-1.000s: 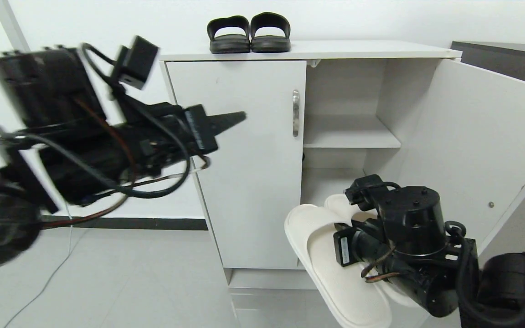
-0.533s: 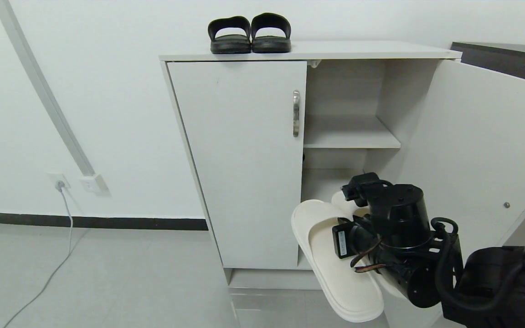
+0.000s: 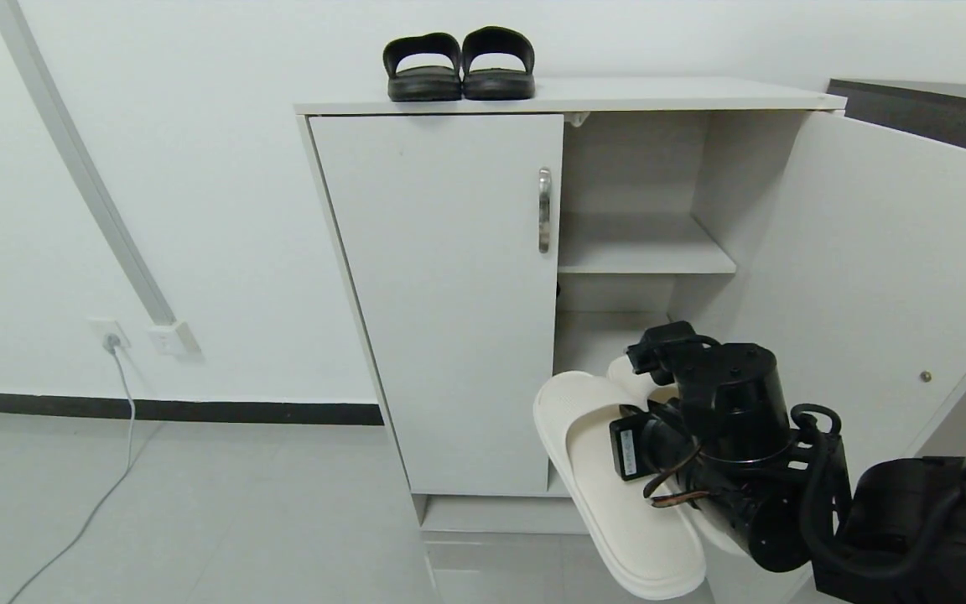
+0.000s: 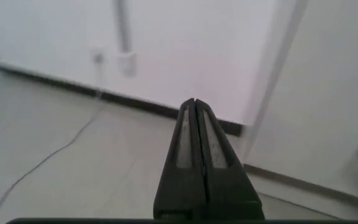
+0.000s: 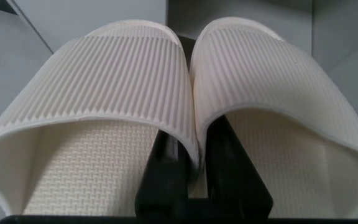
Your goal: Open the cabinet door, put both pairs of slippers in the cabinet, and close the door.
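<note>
A pair of cream ribbed foam slippers (image 3: 609, 478) is clamped between the fingers of the right gripper (image 5: 191, 162), with the white wooden cabinet (image 3: 441, 335) just ahead, its right door (image 3: 860, 277) standing open; black rubber slippers (image 3: 459, 67) rest on the cabinet top, well above. The left gripper (image 4: 195, 112) holds its fingers pressed together over the grey tiled floor (image 3: 198, 520), near a white wall (image 3: 198, 168)

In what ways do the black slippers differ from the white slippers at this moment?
Colour: the black slippers are black, the white slippers cream-white.
Place: the black slippers stand on top of the cabinet; the white slippers are held in the right gripper, off the floor, before the cabinet's open right side.
Pose: the black slippers lie flat; the white slippers tilt, heels lowest.
Both pairs are backless, and each is kept side by side.
</note>
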Available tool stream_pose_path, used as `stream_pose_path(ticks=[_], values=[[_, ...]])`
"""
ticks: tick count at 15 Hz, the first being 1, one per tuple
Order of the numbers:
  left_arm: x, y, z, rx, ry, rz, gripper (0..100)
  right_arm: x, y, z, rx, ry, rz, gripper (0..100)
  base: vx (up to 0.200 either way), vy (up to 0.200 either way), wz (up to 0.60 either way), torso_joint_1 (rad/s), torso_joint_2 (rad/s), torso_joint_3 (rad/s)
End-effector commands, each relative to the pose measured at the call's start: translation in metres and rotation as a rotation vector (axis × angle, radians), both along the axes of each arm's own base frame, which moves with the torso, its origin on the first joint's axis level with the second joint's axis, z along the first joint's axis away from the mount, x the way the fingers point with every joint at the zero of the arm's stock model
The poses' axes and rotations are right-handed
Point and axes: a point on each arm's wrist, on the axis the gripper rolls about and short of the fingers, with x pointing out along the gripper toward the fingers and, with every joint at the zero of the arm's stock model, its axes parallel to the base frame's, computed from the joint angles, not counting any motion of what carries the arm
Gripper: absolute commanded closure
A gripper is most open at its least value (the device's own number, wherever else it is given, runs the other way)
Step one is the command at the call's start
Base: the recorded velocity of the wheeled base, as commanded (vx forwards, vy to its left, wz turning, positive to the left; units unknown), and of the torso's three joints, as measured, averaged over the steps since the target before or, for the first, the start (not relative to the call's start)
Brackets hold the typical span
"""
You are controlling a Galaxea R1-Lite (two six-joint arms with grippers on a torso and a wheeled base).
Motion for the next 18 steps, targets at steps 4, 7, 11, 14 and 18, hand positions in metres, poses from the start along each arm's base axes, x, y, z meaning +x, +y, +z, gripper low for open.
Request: stream_pose_path(ticks=[4,7,11,14,18], values=[[0.002,-0.010,-0.026,-0.008,0.037,-0.432,100,-0.001,0.001,-0.001,-0.001,0.001,0.004,100,0.000,0.000,0.00,0.000,0.00,0.000],[0.002,-0.009,-0.027,0.029,0.044,-0.367,100,-0.001,0.001,-0.001,-0.003,0.003,0.006,100,0.000,0.000,0.00,0.000,0.00,0.000],[0.001,-0.009,-0.026,-0.020,0.038,-0.510,100,-0.003,0.003,-0.004,-0.009,0.010,0.018,100,0.000,0.000,0.00,0.000,0.00,0.000],[-0.001,-0.006,-0.027,0.031,0.002,-0.337,100,-0.004,0.003,-0.004,-0.002,0.003,0.023,100,0.000,0.000,0.00,0.000,0.00,0.000],[-0.005,-0.002,-0.034,0.037,0.009,-0.219,100,-0.005,0.004,-0.004,0.001,-0.007,0.028,100,0.000,0.000,0.00,0.000,0.00,0.000]])
